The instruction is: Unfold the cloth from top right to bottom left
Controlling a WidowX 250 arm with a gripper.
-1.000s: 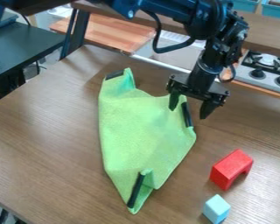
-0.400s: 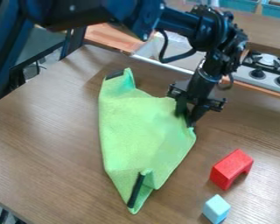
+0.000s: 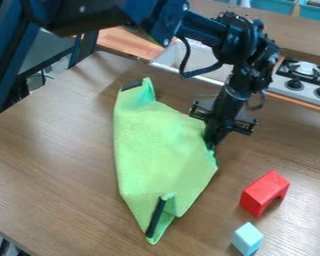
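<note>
On the brown wooden table (image 3: 49, 150), the green fabric cloth (image 3: 156, 150) is being pinched at its right edge by closed jaws of the black gripper (image 3: 211, 145); slippage is being risked (presumably) by a shallow hold.

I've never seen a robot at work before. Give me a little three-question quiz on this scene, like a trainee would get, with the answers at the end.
1. True or false: the red block sits on the table, off the green cloth.

2. Multiple choice: as seen in the picture, where on the green cloth is the gripper?
A) At its left edge
B) At its right edge
C) At its bottom tip

3. Fill in the missing word: the small block nearest the red block is light ____.

Key: 1. True; 2. B; 3. blue
</note>
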